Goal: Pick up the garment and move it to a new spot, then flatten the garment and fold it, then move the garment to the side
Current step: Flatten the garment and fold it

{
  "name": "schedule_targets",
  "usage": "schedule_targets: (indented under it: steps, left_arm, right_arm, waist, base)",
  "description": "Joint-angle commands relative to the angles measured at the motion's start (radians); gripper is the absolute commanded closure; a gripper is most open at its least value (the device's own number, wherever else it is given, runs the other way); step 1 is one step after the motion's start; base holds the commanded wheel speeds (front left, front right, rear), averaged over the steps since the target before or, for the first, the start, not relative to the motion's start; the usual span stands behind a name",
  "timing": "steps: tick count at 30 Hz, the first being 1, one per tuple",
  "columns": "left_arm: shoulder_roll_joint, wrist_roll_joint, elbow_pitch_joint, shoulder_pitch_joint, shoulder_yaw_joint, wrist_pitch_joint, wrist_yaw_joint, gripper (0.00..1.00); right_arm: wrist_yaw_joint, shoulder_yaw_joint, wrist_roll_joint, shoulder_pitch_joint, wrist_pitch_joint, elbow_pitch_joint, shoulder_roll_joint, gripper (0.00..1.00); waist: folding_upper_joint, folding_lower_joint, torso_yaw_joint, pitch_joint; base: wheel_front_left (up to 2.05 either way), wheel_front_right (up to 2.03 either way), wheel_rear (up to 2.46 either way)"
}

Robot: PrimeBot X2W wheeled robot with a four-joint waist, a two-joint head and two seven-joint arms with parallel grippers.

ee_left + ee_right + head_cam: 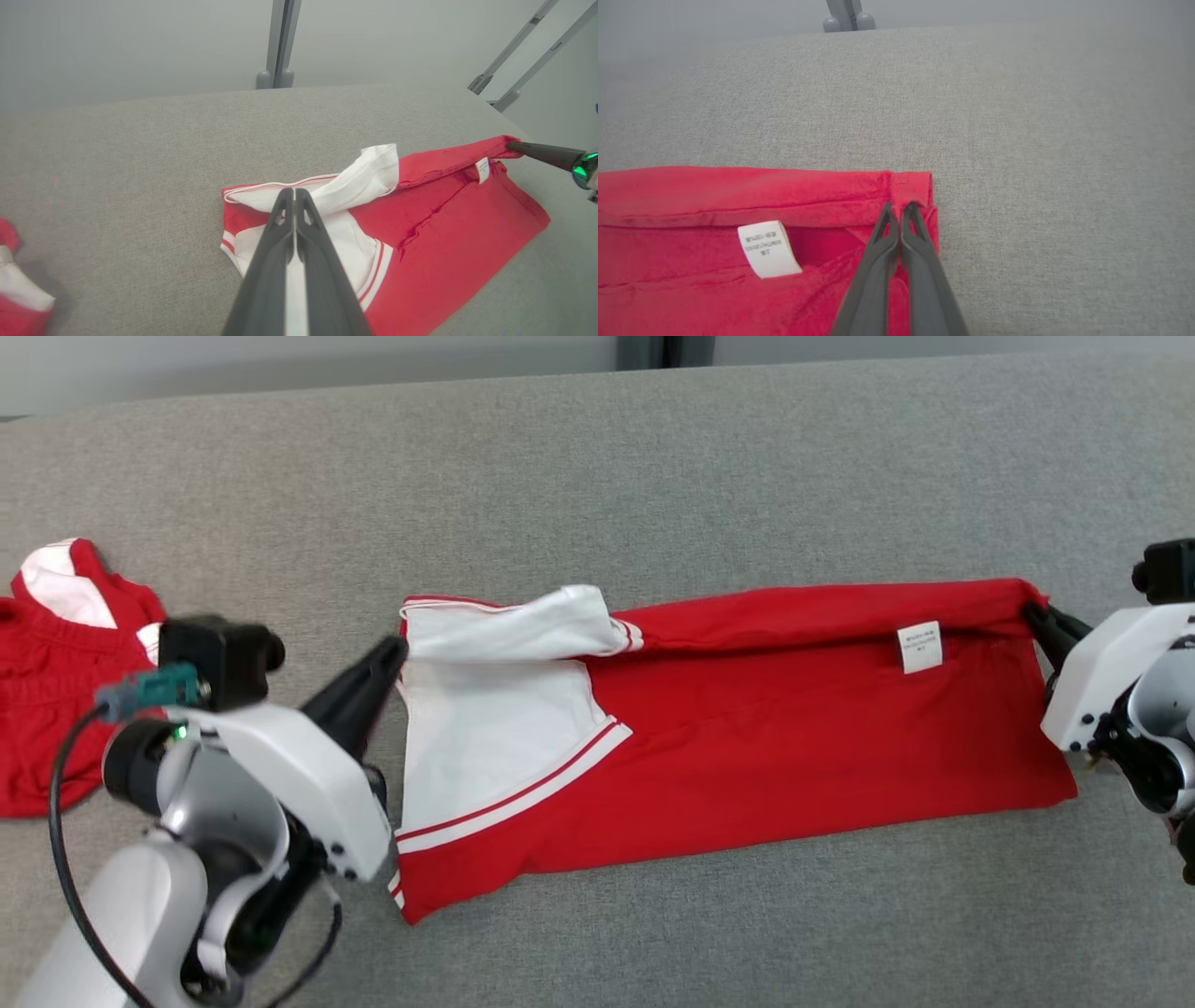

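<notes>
The red garment (747,728) with white sleeve panels lies stretched left to right on the grey cloth surface (653,476). My left gripper (397,649) is shut on its upper left corner, at the white striped edge; in the left wrist view the closed fingers (294,190) lie over the white cloth of the garment (444,219). My right gripper (1032,613) is shut on the upper right red hem corner, and its fingertips (901,205) pinch the hem of the garment (714,196). The top edge rolls over between both grippers. A white label (920,646) shows near the right end.
A second red and white garment (56,644) lies bunched at the far left, close behind my left arm. Grey metal posts (278,46) stand beyond the far edge. Bare grey surface stretches behind and in front of the garment.
</notes>
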Motion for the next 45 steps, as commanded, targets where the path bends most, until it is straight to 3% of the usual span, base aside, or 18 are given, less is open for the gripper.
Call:
schedule_targets:
  steps: [1, 9, 18, 19, 20, 21, 22, 23, 24, 25, 26, 31, 38, 45]
  left_arm:
    - [0.008, -0.009, -0.033, 0.044, 0.005, 0.005, 0.019, 1.0]
    - [0.006, -0.03, -0.128, 0.19, 0.012, -0.008, 0.068, 1.0]
    - [-0.022, -0.001, -0.064, 0.254, -0.013, -0.068, 0.081, 1.0]
    - [-0.03, 0.0, -0.047, 0.255, -0.019, -0.076, 0.081, 1.0]
    - [-0.036, 0.004, -0.031, 0.253, -0.023, -0.086, 0.078, 1.0]
    - [-0.043, 0.008, -0.011, 0.25, -0.027, -0.098, 0.074, 1.0]
    - [-0.05, 0.012, 0.009, 0.247, -0.034, -0.107, 0.071, 1.0]
    - [-0.058, 0.016, 0.027, 0.243, -0.039, -0.119, 0.069, 1.0]
    - [-0.066, 0.018, 0.045, 0.24, -0.043, -0.13, 0.067, 0.76]
    - [-0.074, 0.026, 0.063, 0.237, -0.045, -0.141, 0.071, 0.34]
    - [-0.085, 0.029, 0.075, 0.235, -0.046, -0.157, 0.077, 0.0]
    - [-0.112, 0.045, 0.111, 0.253, -0.025, -0.242, 0.098, 0.0]
    - [-0.189, 0.029, 0.154, 0.282, 0.046, -0.414, 0.146, 0.0]
    - [-0.255, 0.043, 0.227, 0.317, 0.066, -0.604, 0.129, 0.0]
  right_arm:
    - [0.0, 0.004, 0.009, 0.024, 0.006, -0.011, -0.012, 1.0]
    - [0.0, 0.002, 0.025, 0.086, 0.025, -0.022, -0.055, 1.0]
    - [0.0, -0.002, 0.034, 0.144, 0.026, -0.014, -0.031, 1.0]
    - [0.0, -0.006, 0.033, 0.146, 0.018, -0.006, -0.026, 0.96]
    - [0.0, -0.014, 0.031, 0.146, 0.006, 0.006, -0.021, 0.72]
    - [0.0, -0.017, 0.025, 0.147, -0.002, 0.015, -0.016, 0.58]
    - [0.0, -0.021, 0.022, 0.148, -0.008, 0.024, -0.01, 0.2]
    - [0.0, -0.026, 0.021, 0.149, -0.015, 0.034, -0.004, 0.0]
    - [0.0, -0.029, 0.019, 0.151, -0.022, 0.041, 0.001, 0.0]
    - [0.0, -0.032, 0.02, 0.153, -0.031, 0.045, 0.007, 0.0]
    - [0.0, -0.036, 0.019, 0.152, -0.041, 0.047, 0.012, 0.0]
    - [0.0, -0.063, -0.019, 0.137, -0.121, 0.081, 0.015, 0.0]
    - [0.0, -0.081, -0.108, 0.168, -0.276, 0.12, 0.099, 0.0]
    - [0.0, -0.135, -0.234, 0.223, -0.364, 0.152, 0.21, 0.0]
  waist:
    - [0.0, 0.0, 0.008, -0.005]
    - [0.0, 0.0, 0.022, 0.008]
    - [0.0, 0.0, 0.016, 0.013]
    - [0.0, 0.0, 0.014, 0.012]
    - [0.0, 0.0, 0.013, 0.01]
    - [0.0, 0.0, 0.013, 0.009]
    - [0.0, 0.0, 0.012, 0.006]
    - [0.0, 0.0, 0.012, 0.003]
    - [0.0, 0.0, 0.012, -0.001]
    - [0.0, 0.0, 0.011, -0.005]
    - [0.0, 0.0, 0.011, -0.01]
    - [0.0, 0.0, 0.006, -0.045]
    - [0.0, 0.0, 0.006, -0.106]
    - [0.0, 0.0, 0.001, -0.156]
  base:
    - [0.0, 0.0, 0.0]
    - [0.0, 0.0, 0.0]
    - [0.0, 0.0, 0.0]
    - [0.0, 0.0, 0.0]
    - [0.0, 0.0, 0.0]
    - [0.0, 0.0, 0.0]
    - [0.0, 0.0, 0.0]
    - [0.0, 0.0, 0.0]
    - [0.0, 0.0, 0.0]
    - [0.0, 0.0, 0.0]
    - [0.0, 0.0, 0.0]
    - [0.0, 0.0, 0.0]
    - [0.0, 0.0, 0.0]
    - [0.0, 0.0, 0.0]
